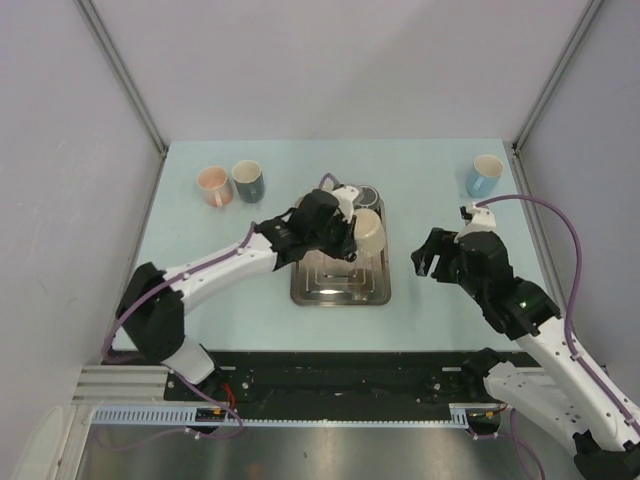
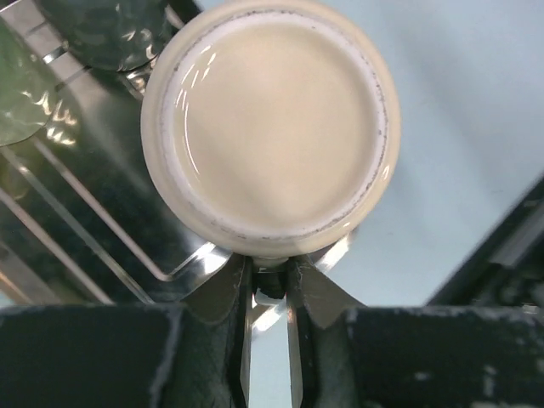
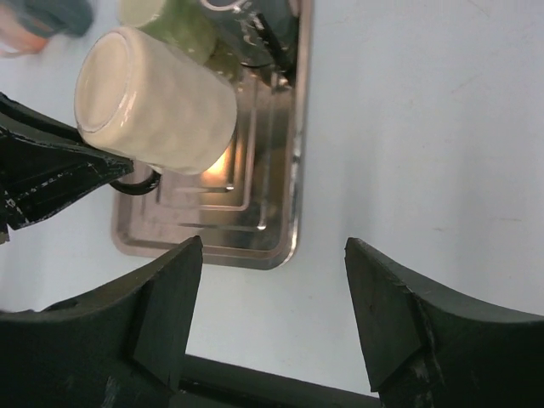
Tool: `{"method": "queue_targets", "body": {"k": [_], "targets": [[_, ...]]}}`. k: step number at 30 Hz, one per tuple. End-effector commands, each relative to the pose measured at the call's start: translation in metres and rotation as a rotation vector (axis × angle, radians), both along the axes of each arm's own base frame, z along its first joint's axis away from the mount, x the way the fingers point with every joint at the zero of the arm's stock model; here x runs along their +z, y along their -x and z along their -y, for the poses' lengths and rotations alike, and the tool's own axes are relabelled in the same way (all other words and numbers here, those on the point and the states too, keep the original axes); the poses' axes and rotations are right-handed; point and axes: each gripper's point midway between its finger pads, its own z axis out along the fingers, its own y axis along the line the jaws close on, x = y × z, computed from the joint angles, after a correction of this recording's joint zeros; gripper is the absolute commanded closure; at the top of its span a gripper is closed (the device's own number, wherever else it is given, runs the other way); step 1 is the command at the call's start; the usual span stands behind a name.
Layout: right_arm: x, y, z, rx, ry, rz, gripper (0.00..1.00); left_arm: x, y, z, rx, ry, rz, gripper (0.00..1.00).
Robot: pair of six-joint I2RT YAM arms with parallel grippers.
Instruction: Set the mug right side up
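A cream mug point(image 1: 368, 233) hangs tilted on its side over the metal tray point(image 1: 340, 292). My left gripper point(image 1: 338, 238) is shut on its handle. In the left wrist view the mug's flat base point(image 2: 270, 127) faces the camera, and the left gripper point(image 2: 270, 285) pinches the handle just below it. In the right wrist view the mug point(image 3: 157, 102) is at the upper left, with its base pointing left. My right gripper point(image 1: 430, 255) is open and empty over the bare table to the right of the tray, and it shows wide open in its own view point(image 3: 272, 285).
A green mug point(image 3: 183, 30) and a dark mug point(image 3: 255, 30) stand at the tray's far end. A pink mug point(image 1: 213, 185) and a grey-blue mug point(image 1: 247, 180) stand at the back left. A light blue mug point(image 1: 484, 175) stands at the back right.
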Motion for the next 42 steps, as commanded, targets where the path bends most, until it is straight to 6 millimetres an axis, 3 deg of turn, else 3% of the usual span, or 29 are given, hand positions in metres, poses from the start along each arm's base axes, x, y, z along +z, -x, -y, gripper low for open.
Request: {"method": "queue_targets", "body": {"k": [1, 2, 3, 5, 6, 7, 9, 10, 12, 13, 14, 18, 28, 30, 34, 42], "targets": [[0.050, 0.011, -0.027, 0.131, -0.160, 0.090, 0.27, 0.114, 0.008, 0.018, -0.016, 0.496, 0.054, 1.00], [0.056, 0.013, -0.033, 0.163, -0.192, 0.101, 0.26, 0.135, 0.015, 0.013, -0.024, 0.595, 0.061, 1.00], [0.061, 0.023, -0.046, 0.243, -0.243, 0.088, 0.26, 0.121, 0.019, 0.004, 0.025, 0.659, -0.025, 1.00], [0.073, 0.031, -0.055, 0.300, -0.301, 0.106, 0.26, 0.151, 0.030, -0.001, -0.006, 0.815, 0.005, 1.00], [0.078, 0.038, -0.061, 0.342, -0.337, 0.102, 0.25, 0.140, 0.035, -0.006, 0.021, 0.859, -0.061, 1.00], [0.084, 0.042, -0.063, 0.362, -0.360, 0.115, 0.25, 0.157, 0.038, -0.007, -0.005, 0.940, -0.028, 1.00], [0.098, 0.051, -0.070, 0.422, -0.411, 0.148, 0.25, 0.160, 0.052, -0.013, -0.018, 1.032, -0.088, 1.00], [0.104, 0.054, -0.072, 0.432, -0.439, 0.153, 0.25, 0.179, 0.059, -0.017, -0.060, 1.113, -0.045, 1.00], [0.117, 0.064, -0.078, 0.494, -0.495, 0.172, 0.24, 0.182, 0.068, -0.023, -0.065, 1.196, -0.094, 1.00], [0.122, 0.068, -0.081, 0.513, -0.528, 0.165, 0.24, 0.200, 0.075, -0.028, -0.110, 1.272, -0.056, 1.00], [0.129, 0.070, -0.086, 0.545, -0.559, 0.174, 0.23, 0.205, 0.078, -0.031, -0.122, 1.311, -0.061, 1.00], [0.132, 0.080, -0.100, 0.629, -0.640, 0.118, 0.23, 0.222, 0.094, -0.047, -0.166, 1.487, -0.089, 1.00], [0.116, 0.072, -0.123, 0.630, -0.656, 0.069, 0.26, 0.228, 0.105, -0.049, -0.179, 1.437, -0.006, 1.00], [0.113, 0.073, -0.135, 0.650, -0.645, 0.065, 0.27, 0.229, 0.106, -0.047, -0.184, 1.418, 0.010, 1.00], [0.119, 0.075, -0.153, 0.696, -0.663, 0.090, 0.27, 0.233, 0.109, -0.045, -0.189, 1.400, 0.029, 1.00], [0.130, 0.051, -0.155, 0.597, -0.653, 0.197, 0.31, 0.234, 0.113, -0.040, -0.181, 1.396, 0.017, 1.00]]}}
